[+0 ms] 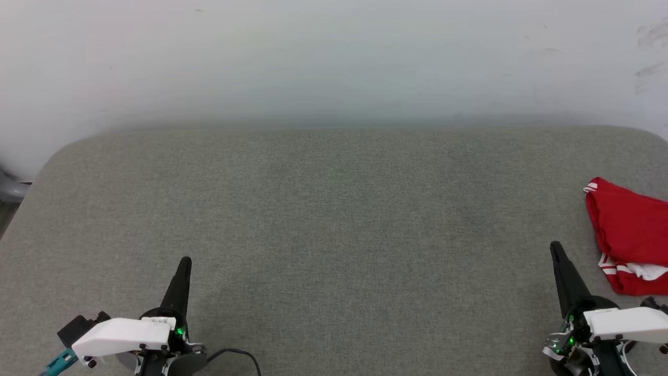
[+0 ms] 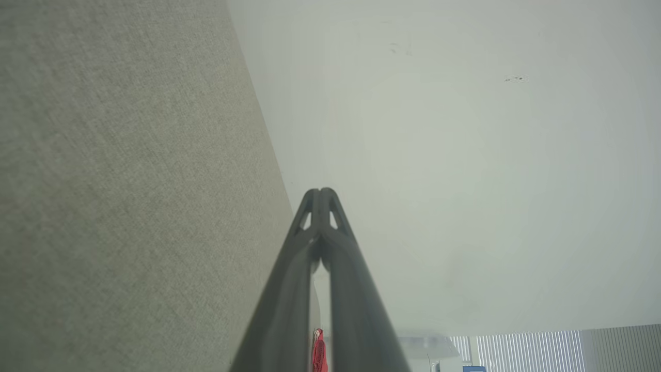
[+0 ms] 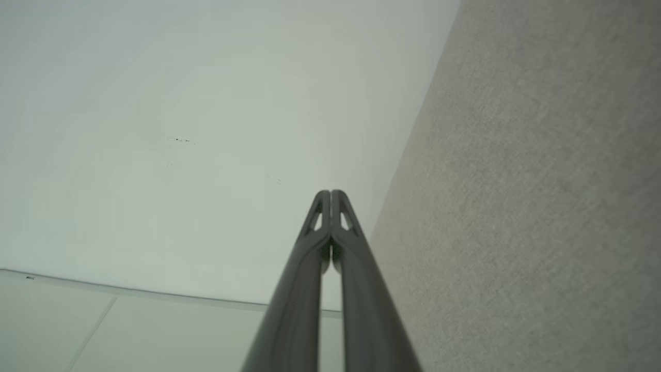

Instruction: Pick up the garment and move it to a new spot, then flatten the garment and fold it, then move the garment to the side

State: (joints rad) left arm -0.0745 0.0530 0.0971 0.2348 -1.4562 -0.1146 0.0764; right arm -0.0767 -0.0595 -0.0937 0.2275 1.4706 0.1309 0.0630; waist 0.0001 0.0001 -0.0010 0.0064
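A broad grey fabric-covered surface (image 1: 334, 219) stretches beneath a pale, faintly scuffed wall (image 1: 334, 62), bare across its middle; at the lower right of the head view the right gripper (image 1: 556, 248) hovers over the near edge with its two long dark fingers pressed together to a single point, holding nothing, and the right wrist view confirms the tips meet; just beside it, to its right and a little farther from the robot, lies the garment (image 1: 631, 235), a compact red bundle with red-white striped trim (image 1: 608, 263) at its near end and a sliver of white showing; the edge of the head view cuts it off, so whether it is loosely folded or merely heaped cannot be told; the part in view runs roughly from the near edge towards the wall, its long axis close to parallel with the right gripper's fingers; far across the surface, at the lower left, the left gripper (image 1: 185, 261) is likewise closed and empty, well apart from the red cloth; any reach for the garment would seem to fall to the right arm, the nearer by a wide margin, with a short sideways move outward and the fingers parting first.
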